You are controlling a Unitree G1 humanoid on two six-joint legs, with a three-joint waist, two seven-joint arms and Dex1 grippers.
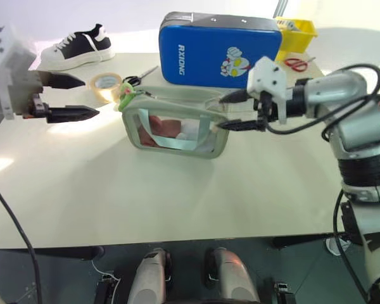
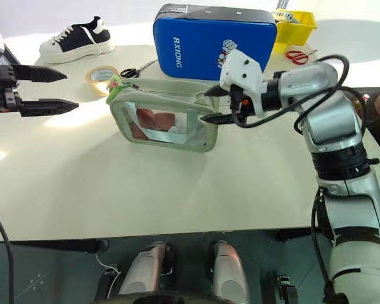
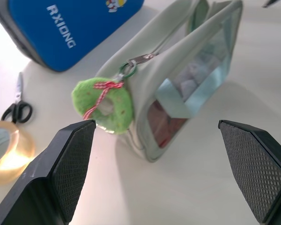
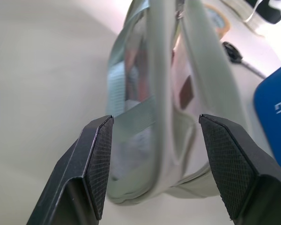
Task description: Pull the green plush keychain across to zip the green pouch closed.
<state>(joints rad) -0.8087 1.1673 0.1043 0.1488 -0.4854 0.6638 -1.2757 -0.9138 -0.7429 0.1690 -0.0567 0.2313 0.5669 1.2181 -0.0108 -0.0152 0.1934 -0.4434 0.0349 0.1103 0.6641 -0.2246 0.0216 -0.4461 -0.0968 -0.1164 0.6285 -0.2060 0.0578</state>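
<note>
The pouch stands upright mid-table, long axis running side to side, window facing the robot. The zip looks not yet pulled across: the keychain hangs off the pouch's 9 o'clock end, and the top reads as gaping open, though that's a judgement from this angle.

The right gripper sits at the pouch's 3 o'clock end with its fingers apart, one on either side of that end and not clamped on it in the wrist view. The left gripper hovers out at 9 o'clock from the keychain, jaws spread wide, holding nothing. A clear gap of bare table lies between it and the charm.

So the left arm is the nearer one to the keychain, and the charm lies straight off its fingertips toward 3 o'clock.

Further back, at 12 o'clock: tape roll, scissors, blue case, a shoe and a yellow bin.
</note>
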